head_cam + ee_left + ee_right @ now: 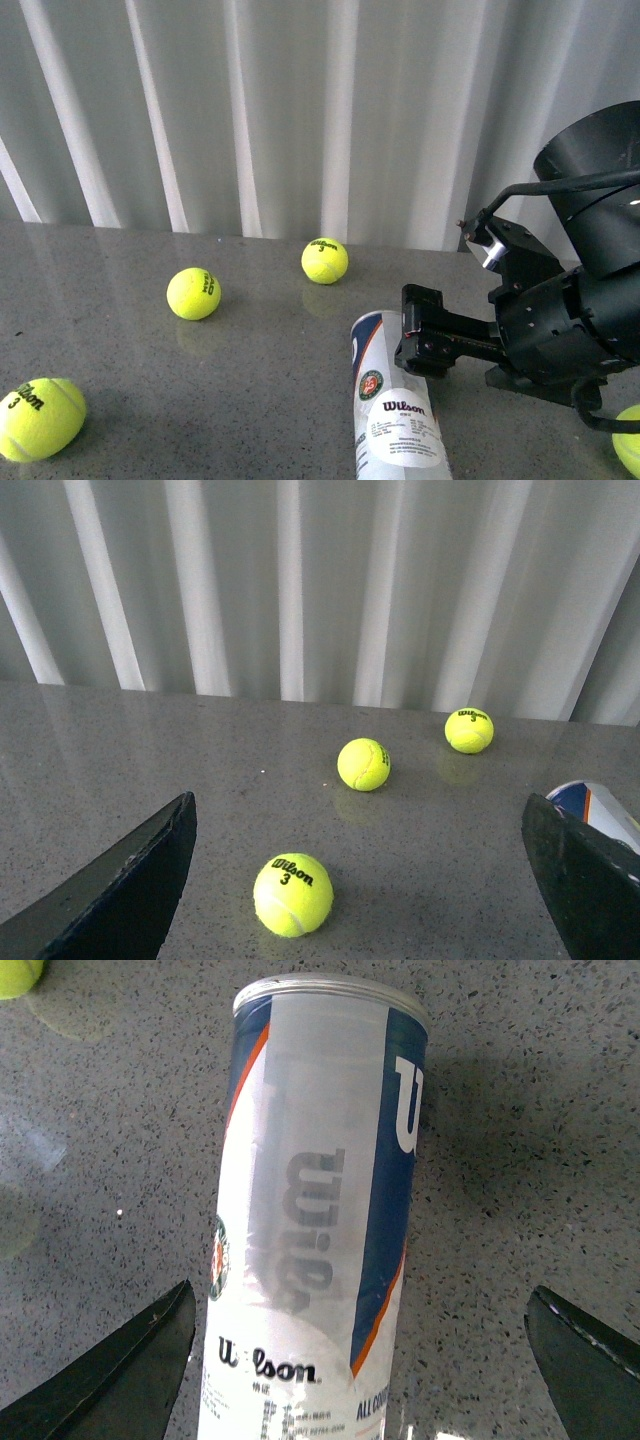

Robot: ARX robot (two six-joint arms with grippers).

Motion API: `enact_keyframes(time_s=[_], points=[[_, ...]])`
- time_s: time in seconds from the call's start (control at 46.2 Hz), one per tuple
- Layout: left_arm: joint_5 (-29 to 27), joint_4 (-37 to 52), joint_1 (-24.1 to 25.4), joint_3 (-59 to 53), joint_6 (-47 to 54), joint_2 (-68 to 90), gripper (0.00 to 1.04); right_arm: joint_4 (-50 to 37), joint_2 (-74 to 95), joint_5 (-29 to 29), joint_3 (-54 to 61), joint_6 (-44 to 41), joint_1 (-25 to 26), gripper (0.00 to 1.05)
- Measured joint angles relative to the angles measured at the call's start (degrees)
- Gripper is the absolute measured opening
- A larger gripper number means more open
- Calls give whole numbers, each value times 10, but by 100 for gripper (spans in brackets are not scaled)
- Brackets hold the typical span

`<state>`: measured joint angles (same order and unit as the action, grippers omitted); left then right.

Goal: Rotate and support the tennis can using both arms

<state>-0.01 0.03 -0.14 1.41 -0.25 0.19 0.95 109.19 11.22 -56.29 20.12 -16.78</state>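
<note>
The tennis can (395,405) lies on its side on the grey table, its far end pointing away from me. It has a blue-white-orange Wilson label. My right gripper (418,335) is open and hovers over the can's far half. In the right wrist view the can (310,1230) lies between the spread fingers (120,1380) without touching them. My left gripper (360,880) is open and empty, and its arm does not show in the front view. The can's end (597,808) shows beside one left finger (585,880).
Yellow tennis balls lie on the table: one at the near left (40,418), two further back (193,293) (325,260), one at the right edge (630,440). One ball (292,894) lies between the left fingers. A pleated white curtain (300,110) closes off the back.
</note>
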Motion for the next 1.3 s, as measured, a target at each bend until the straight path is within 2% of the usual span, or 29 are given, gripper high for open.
enact_keyframes(time_s=[0.324,0.519,0.692,0.886,1.016,1.081,1.168,1.297], points=[[0,0,0,0,0,0,98,4,127,27,-89,16,-15,98],[0,0,0,0,0,0,98,10,164,10,-112,13,-28,96],[0,0,0,0,0,0,98,-7,169,-6,-111,0,-28,77],[0,0,0,0,0,0,98,-114,129,-19,-72,-48,-20,52],[0,0,0,0,0,0,98,-256,76,1,-37,-127,-16,38],[0,0,0,0,0,0,98,-327,59,33,-25,-206,-16,33],[0,0,0,0,0,0,98,-303,49,80,-24,-316,-14,29],[0,0,0,0,0,0,98,-206,55,113,-20,-567,-1,27]])
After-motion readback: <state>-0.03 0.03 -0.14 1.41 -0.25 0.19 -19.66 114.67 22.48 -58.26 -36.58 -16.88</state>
